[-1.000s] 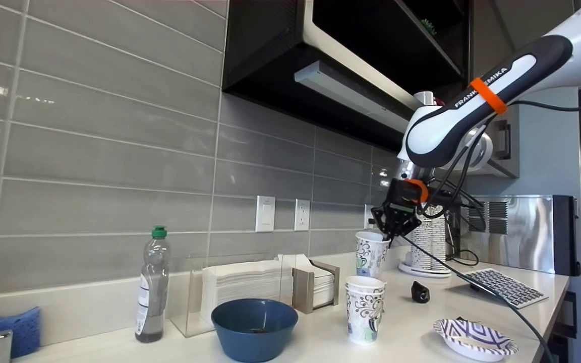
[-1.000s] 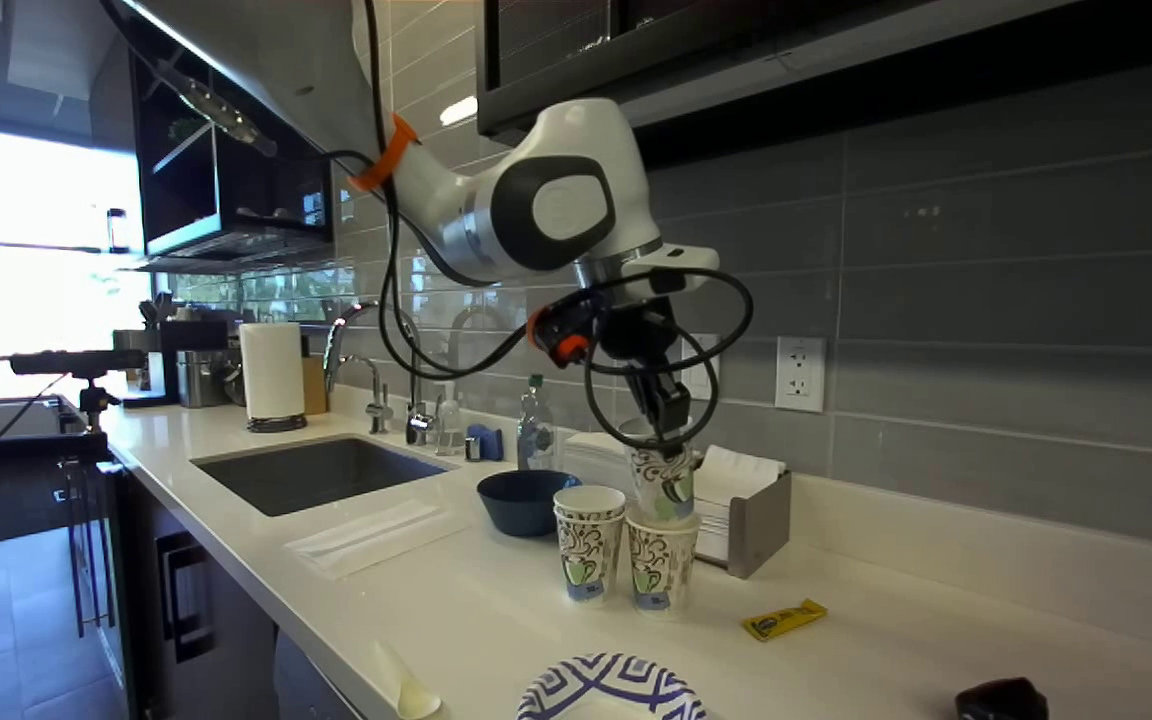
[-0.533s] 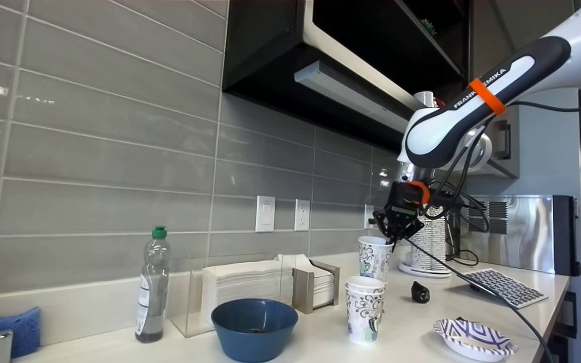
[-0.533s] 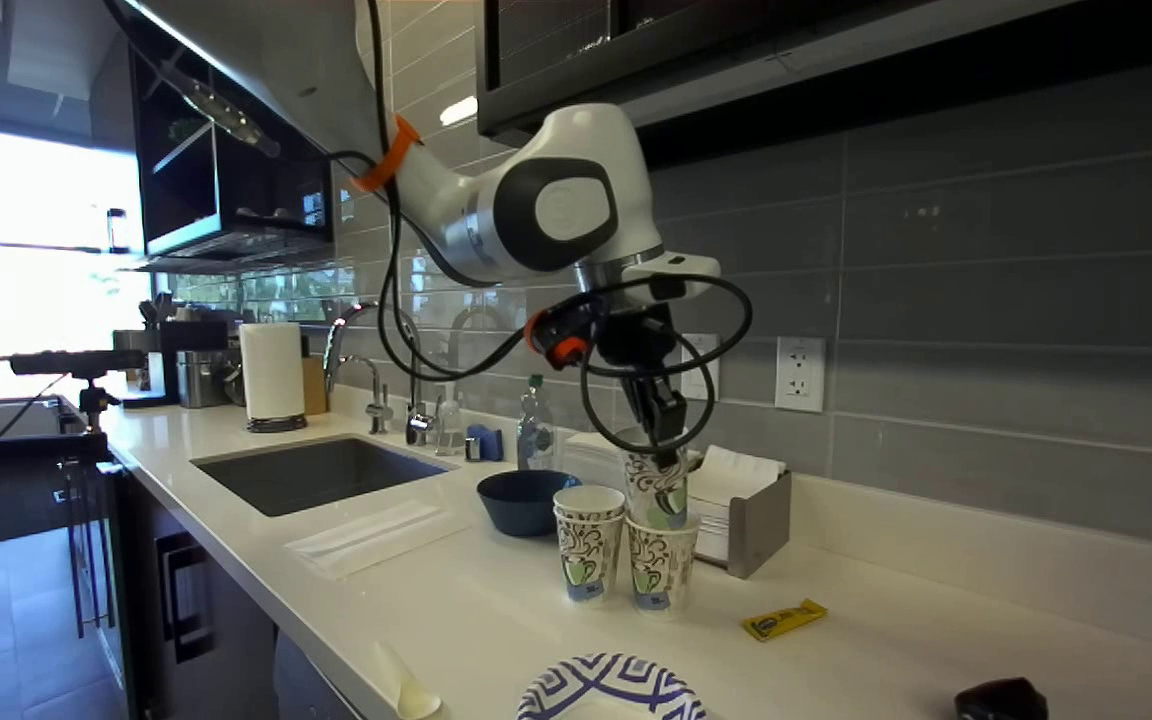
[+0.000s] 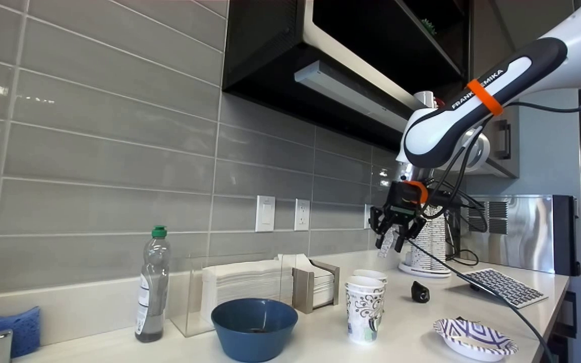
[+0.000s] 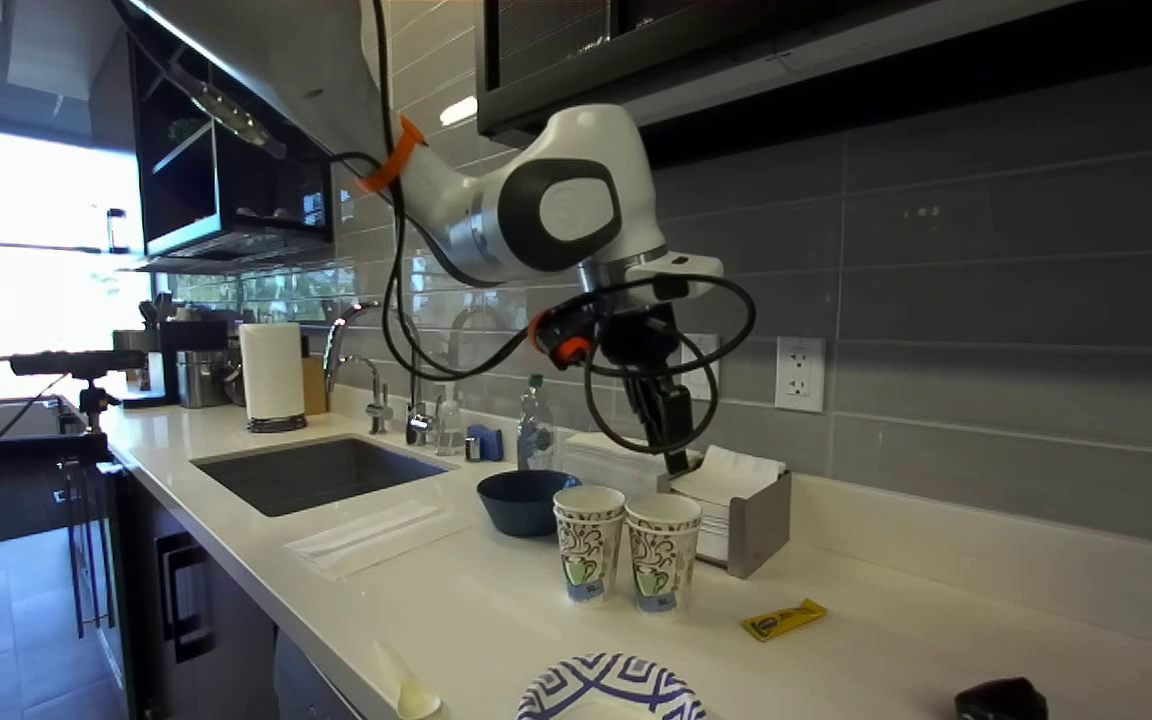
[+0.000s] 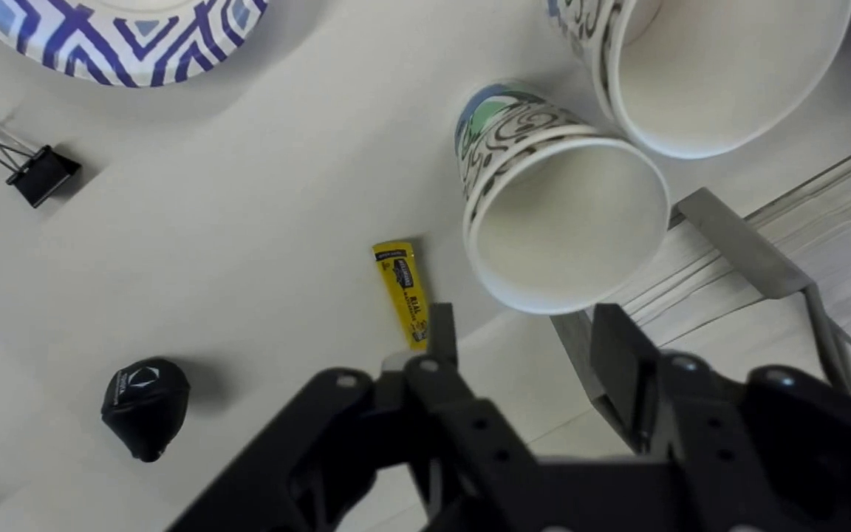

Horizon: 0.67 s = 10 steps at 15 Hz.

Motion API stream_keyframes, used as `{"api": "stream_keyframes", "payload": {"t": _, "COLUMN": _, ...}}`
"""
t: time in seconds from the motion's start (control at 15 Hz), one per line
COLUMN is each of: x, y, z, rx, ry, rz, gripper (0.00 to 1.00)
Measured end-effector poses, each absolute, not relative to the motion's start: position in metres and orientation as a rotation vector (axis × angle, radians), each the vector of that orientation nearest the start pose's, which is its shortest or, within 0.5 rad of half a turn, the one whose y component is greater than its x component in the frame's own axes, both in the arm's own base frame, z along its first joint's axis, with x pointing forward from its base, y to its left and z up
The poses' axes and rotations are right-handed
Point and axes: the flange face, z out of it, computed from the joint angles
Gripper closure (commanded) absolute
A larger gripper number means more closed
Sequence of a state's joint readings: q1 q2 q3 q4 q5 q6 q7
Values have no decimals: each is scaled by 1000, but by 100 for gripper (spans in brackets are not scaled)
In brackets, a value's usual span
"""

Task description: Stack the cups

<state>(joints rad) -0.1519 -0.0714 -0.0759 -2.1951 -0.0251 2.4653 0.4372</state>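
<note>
The white patterned cups stand upright in two nested stacks, side by side on the counter, each with a double rim. In an exterior view one stack (image 6: 589, 545) is at left and the other stack (image 6: 662, 560) at right; an exterior view shows the front stack (image 5: 364, 312) partly covering the rear one (image 5: 371, 275). Seen from the wrist, the nearer stack (image 7: 573, 229) opens toward the camera just beyond the fingertips, with the farther stack (image 7: 736, 74) at upper right. My gripper (image 7: 526, 329) is open above the rear stack, nothing between its fingers, clear of the rim.
A metal napkin holder (image 6: 761, 525) stands close by the rear stack. The blue bowl (image 5: 254, 330) sits near the cups. Around them lie a yellow packet (image 6: 784, 620), a patterned dish (image 5: 474, 339), a black object (image 7: 146, 408) and a binder clip (image 7: 34, 166).
The held cup came down slightly, then left the gripper and now sits nested in the cup below it. The jaws have opened; the arm has hardly moved.
</note>
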Motion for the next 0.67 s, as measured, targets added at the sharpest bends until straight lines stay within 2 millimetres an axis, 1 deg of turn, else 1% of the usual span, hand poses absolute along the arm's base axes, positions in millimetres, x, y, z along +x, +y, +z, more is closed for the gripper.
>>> {"api": "stream_keyframes", "payload": {"t": 0.13, "x": 536, "y": -114, "z": 450, "rx": -2918, "ry": 957, "rz": -512, "gripper": 2}}
{"api": "stream_keyframes", "payload": {"t": 0.2, "x": 536, "y": -107, "z": 448, "rx": -2920, "ry": 942, "rz": -497, "gripper": 0}}
{"api": "stream_keyframes", "payload": {"t": 0.47, "x": 537, "y": -79, "z": 439, "rx": -2922, "ry": 883, "rz": -431, "gripper": 0}}
{"api": "stream_keyframes", "payload": {"t": 0.67, "x": 533, "y": -68, "z": 423, "rx": -2916, "ry": 865, "rz": -375, "gripper": 0}}
